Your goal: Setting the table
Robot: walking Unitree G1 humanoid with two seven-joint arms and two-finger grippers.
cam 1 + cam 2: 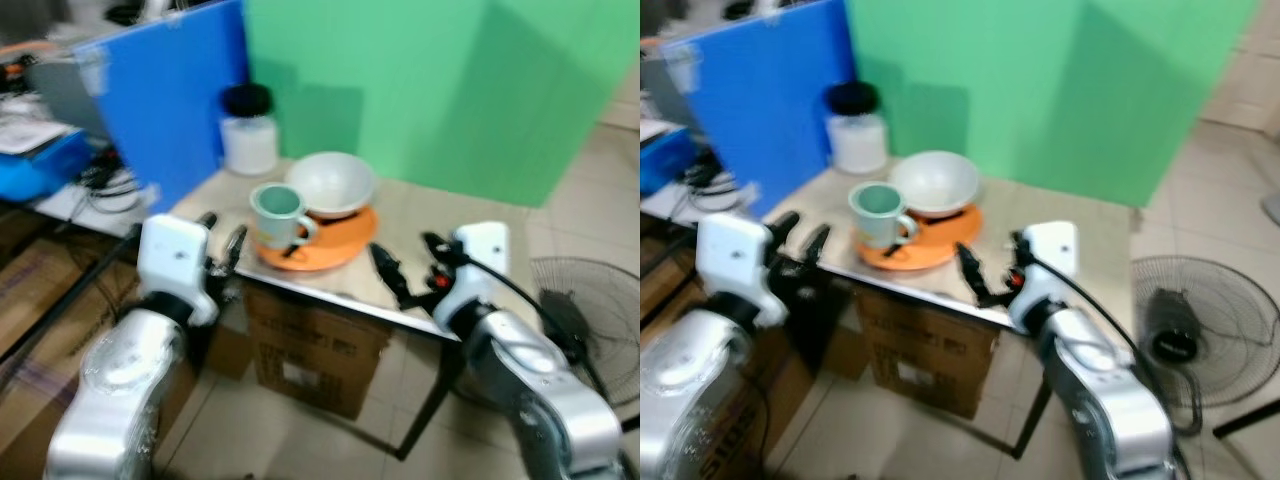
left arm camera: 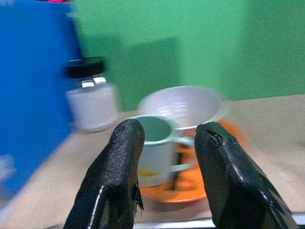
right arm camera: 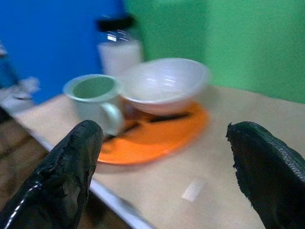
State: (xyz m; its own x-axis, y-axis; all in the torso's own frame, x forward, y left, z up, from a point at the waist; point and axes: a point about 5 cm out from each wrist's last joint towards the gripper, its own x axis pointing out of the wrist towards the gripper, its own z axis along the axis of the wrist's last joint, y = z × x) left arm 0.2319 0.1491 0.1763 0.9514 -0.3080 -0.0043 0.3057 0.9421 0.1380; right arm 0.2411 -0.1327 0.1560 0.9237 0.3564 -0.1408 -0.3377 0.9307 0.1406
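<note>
Dishes sit mid-frame in the left eye view: a round orange plate (image 1: pixel 330 245) holding a pale green mug (image 1: pixel 280 212) and white bowl (image 1: pixel 331 182). Left gripper (image 1: pixel 222 245) waits open, lower left. In the right wrist view, the right gripper (image 3: pixel 164 152) gapes wide, empty. A bump could slide the stacked dishes off.

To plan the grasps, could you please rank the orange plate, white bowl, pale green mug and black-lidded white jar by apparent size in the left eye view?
1. Orange plate
2. White bowl
3. Black-lidded white jar
4. Pale green mug
</note>
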